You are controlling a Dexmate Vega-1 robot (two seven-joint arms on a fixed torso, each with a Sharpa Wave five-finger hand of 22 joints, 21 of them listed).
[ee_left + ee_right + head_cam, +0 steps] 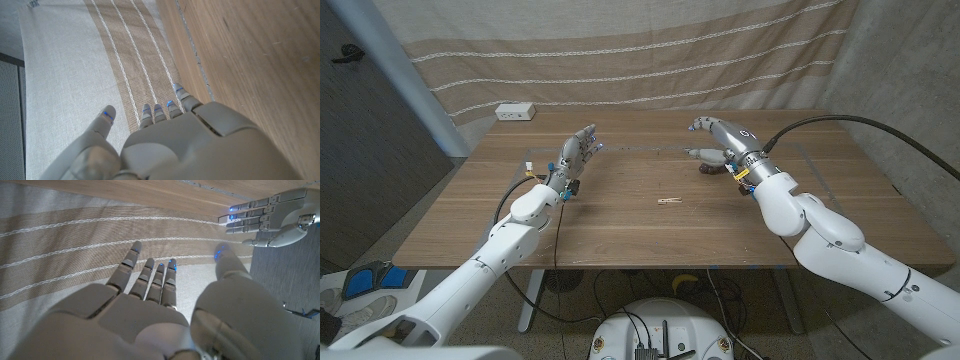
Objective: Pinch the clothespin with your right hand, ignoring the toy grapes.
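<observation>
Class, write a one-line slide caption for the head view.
Both open hands, left hand and right hand, hover over the table; clothespin lies untouched, toy grapes under the right hand.

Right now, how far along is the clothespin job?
Nothing looks done yet. The clothespin lies untouched on the table. The right hand is open, raised beside the toy grapes, away from the pin. The left hand is open too. Left: reach to the pin and pinch it.
</observation>
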